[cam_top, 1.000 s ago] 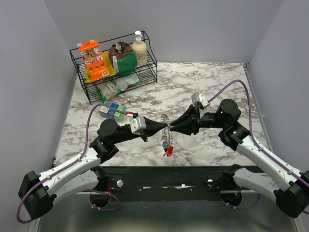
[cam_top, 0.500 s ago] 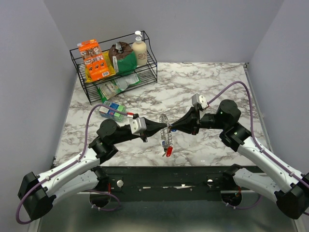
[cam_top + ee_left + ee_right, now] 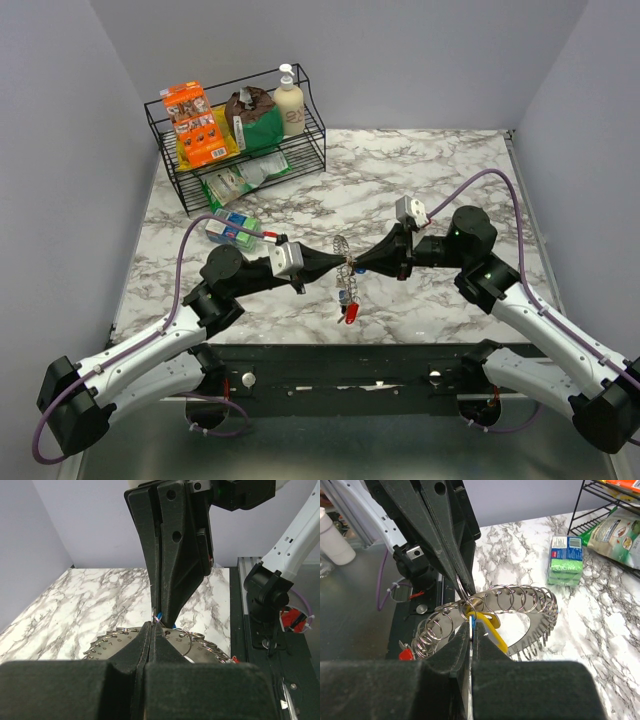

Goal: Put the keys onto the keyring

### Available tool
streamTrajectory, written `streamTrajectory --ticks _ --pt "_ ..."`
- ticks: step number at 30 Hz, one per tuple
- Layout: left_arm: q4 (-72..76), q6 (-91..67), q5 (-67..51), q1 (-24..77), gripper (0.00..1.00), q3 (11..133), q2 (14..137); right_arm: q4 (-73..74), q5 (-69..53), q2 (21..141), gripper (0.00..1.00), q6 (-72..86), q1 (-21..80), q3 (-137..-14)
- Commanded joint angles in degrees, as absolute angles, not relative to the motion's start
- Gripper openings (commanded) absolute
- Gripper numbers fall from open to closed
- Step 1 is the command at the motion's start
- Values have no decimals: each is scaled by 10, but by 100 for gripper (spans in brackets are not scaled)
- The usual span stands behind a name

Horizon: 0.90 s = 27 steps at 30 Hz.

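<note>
Keyring point(image 3: 341, 246): long axis far-to-near, red key point(image 3: 351, 314) at near end; left pincer point(image 3: 338, 266) clamps it, right pincer point(image 3: 354, 267) pinches blue key point(image 3: 472, 623).

Two grippers, the left gripper point(image 3: 341, 263) and the right gripper point(image 3: 354, 266), meet in front of one wire rack point(image 3: 305, 148) at one keyring point(image 3: 341, 245) with several keys: red, blue and yellow. In the rack: one orange box point(image 3: 192, 122), three bags point(image 3: 255, 120), one bottle point(image 3: 289, 102). Just in front of it, one sponge pack point(image 3: 230, 229).
</note>
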<state>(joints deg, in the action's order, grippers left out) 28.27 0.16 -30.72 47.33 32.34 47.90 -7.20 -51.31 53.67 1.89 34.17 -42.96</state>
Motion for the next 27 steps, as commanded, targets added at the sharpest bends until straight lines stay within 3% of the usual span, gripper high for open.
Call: streamTrajectory --ticks 1,27 --pt "323 2 -330 472 0 349 468 -54 -499 539 4 4 345 -421" --pt "314 4 -346 472 0 356 458 -26 -523 572 1 -13 345 -430"
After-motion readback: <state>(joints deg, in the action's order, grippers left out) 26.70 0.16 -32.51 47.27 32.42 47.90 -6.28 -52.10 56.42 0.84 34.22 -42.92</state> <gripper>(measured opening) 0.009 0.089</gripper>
